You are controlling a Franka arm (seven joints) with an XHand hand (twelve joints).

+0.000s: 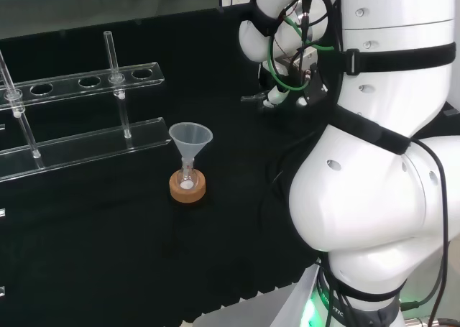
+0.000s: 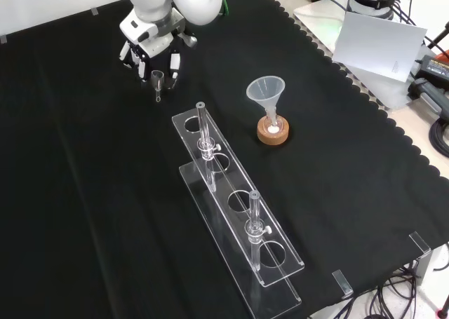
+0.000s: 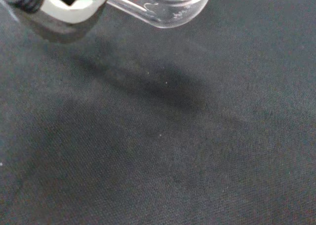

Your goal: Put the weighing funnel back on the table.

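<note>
Hovering low over the cloth point(image 2: 105, 193), the robot hand point(image 2: 149, 44) pinches the weighing funnel point(image 2: 158, 79).

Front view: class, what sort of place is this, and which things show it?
Probably a laboratory bench set up for robot trials: a clear test-tube rack holding glass tubes, a funnel standing in a small flask on a cork ring, and the robot's hand holding a weighing funnel.
</note>
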